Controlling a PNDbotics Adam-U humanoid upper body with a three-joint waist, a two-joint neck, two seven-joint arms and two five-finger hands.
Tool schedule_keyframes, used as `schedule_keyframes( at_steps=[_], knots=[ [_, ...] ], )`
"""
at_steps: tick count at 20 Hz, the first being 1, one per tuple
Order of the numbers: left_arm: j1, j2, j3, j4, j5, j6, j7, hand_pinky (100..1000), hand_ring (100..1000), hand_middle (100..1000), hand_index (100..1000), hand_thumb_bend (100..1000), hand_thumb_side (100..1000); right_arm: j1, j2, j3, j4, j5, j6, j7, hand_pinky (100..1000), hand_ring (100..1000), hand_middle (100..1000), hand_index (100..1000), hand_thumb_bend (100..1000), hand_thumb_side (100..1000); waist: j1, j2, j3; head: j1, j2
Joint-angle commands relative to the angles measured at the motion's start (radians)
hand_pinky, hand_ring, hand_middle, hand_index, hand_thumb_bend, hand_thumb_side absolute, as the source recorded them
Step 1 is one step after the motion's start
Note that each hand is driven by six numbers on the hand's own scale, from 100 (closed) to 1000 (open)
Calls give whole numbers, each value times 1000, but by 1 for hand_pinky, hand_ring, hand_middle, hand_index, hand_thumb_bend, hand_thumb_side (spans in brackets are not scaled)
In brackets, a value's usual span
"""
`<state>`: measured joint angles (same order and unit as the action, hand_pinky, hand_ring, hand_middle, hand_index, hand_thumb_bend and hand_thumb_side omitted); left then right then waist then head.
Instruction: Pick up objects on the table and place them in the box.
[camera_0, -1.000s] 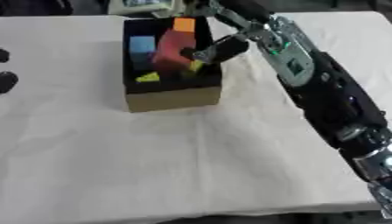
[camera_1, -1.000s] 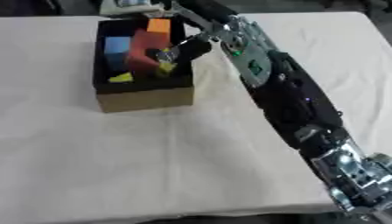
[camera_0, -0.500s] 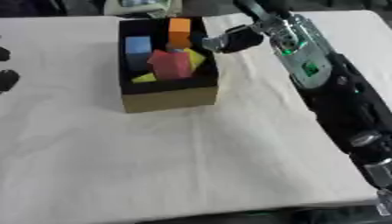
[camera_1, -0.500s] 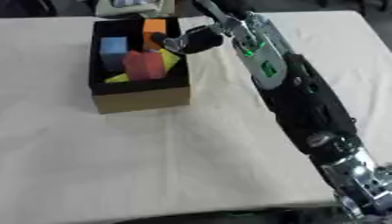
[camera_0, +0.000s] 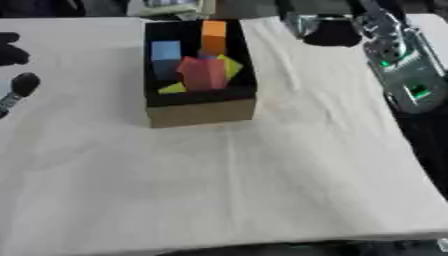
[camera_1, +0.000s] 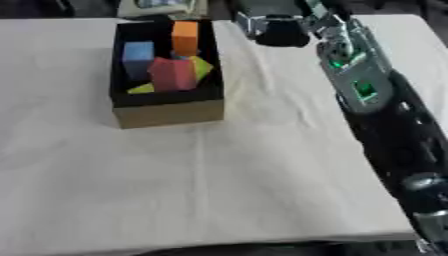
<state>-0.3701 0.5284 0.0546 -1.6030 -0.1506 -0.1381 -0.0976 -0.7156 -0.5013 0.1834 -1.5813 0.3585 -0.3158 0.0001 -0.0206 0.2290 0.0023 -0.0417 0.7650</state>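
Several blocks (camera_0: 203, 70) sit packed in the box (camera_0: 199, 111), upper centre; desk (camera_0: 227, 190) cloth bare. Right hand (camera_1: 278, 30) hovers top right, fingers unreadable; left hand (camera_0: 16, 87) at left edge, unclear too.

A table (camera_0: 262, 190) covered with a creased, off-white cloth fills nearly the whole view. Beyond its far edge lies a dark, blurred strip, possibly floor. Lighting is soft and even.
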Motion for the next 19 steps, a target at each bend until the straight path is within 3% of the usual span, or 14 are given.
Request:
schedule_keyframes(
  at_steps=[1, 6, 9, 13, 15, 19],
  knots=[
    [-17, 63, 10, -17, 5, -4, 9, 838, 714, 631, 852, 760, 716, 31, -83, -45, -81, -49, 26, -11, 704, 794, 868, 990, 139, 308, 2, -13, -5, 45, 5],
    [-43, 228, -54, -9, -13, -32, -15, 835, 729, 658, 864, 762, 729, 114, -161, -84, -126, -77, 52, -25, 699, 787, 858, 989, 119, 305, 3, -17, -13, 104, 5],
    [-88, 358, -141, -5, -32, -71, -66, 833, 740, 681, 871, 761, 723, 142, -199, -87, -137, -83, 51, -23, 700, 787, 859, 990, 117, 302, 7, -23, -16, 112, 5],
    [-150, 470, -245, -22, -8, -115, -141, 832, 747, 698, 875, 755, 719, 161, -232, -87, -150, -89, 46, -16, 702, 788, 860, 992, 113, 301, 11, -31, -22, 121, 5],
    [-162, 489, -256, -45, 15, -124, -152, 832, 744, 689, 872, 745, 723, 173, -245, -93, -159, -92, 44, -17, 703, 788, 858, 993, 105, 302, 10, -35, -24, 121, 5],
    [-117, 520, -223, -103, 77, -110, -108, 832, 742, 683, 869, 708, 733, 220, -273, -122, -187, -110, 49, -39, 701, 785, 851, 992, 100, 307, 7, -37, -22, 103, 5]
  ],
)
